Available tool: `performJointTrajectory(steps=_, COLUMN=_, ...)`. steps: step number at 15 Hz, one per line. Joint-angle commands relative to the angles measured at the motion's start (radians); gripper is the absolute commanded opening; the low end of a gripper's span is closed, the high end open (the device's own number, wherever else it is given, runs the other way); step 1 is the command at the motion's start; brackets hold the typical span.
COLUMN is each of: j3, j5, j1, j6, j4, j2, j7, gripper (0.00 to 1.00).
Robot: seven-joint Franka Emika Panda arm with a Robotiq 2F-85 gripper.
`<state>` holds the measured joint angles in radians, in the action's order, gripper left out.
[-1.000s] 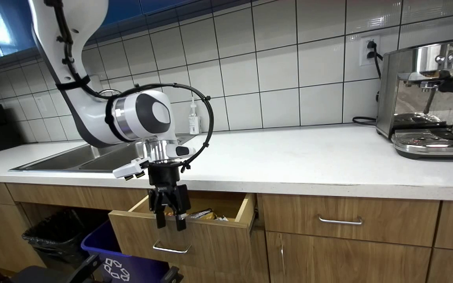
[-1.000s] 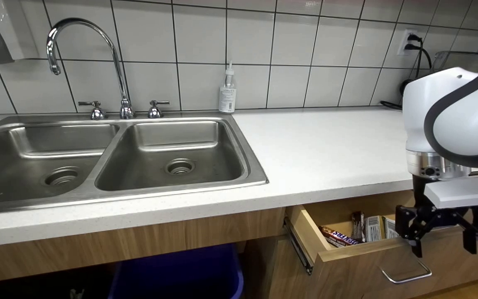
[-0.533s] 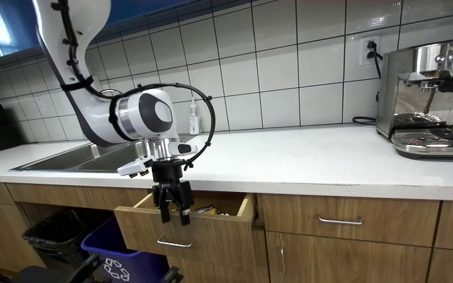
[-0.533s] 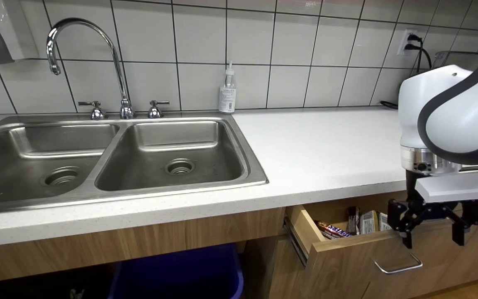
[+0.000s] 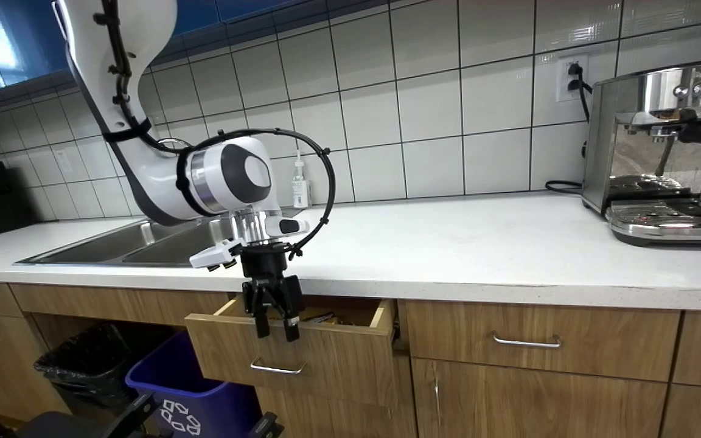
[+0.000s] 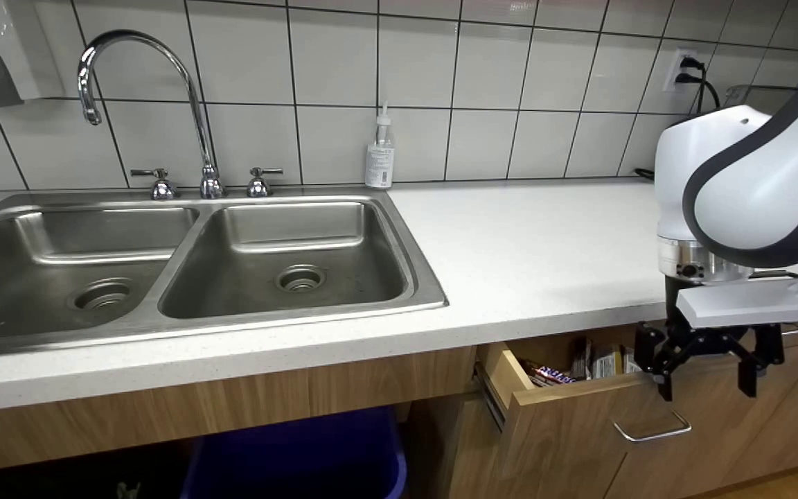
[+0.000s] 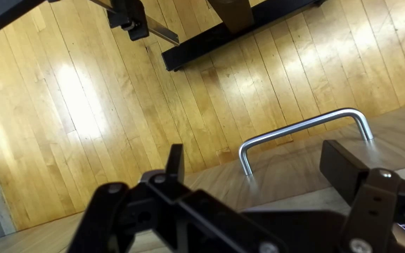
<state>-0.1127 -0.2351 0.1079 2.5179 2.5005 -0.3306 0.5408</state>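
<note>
My black gripper hangs downward at the front of a partly open wooden drawer, its fingers spread with nothing between them. In both exterior views the fingertips overlap the drawer's front panel, above its silver handle. Seen from the wrist, the handle lies beyond the gap between the fingers, apart from them. Whether a finger or the palm touches the panel, I cannot tell. Inside the drawer lie a wrapped candy bar and small boxes, partly hidden by the front panel and gripper.
A white countertop overhangs the drawer. The steel sink is set into it, with a pump bottle behind. A blue recycling bin and a black-bagged bin stand below. An espresso machine sits on the counter.
The drawer has slid inward toward the cabinet, leaving less of its inside showing. My gripper has moved along with it, staying spread.
</note>
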Motion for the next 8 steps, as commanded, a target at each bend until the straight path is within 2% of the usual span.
performJointTrajectory(steps=1, j3=-0.008, j5=0.012, j1=0.024, j6=0.020, j4=-0.063, j2=-0.032, j7=0.034, gripper=1.00)
performJointTrajectory(steps=8, j3=-0.025, j5=-0.009, j1=0.048, j6=0.040, j4=-0.102, j2=-0.053, j7=0.059, gripper=1.00)
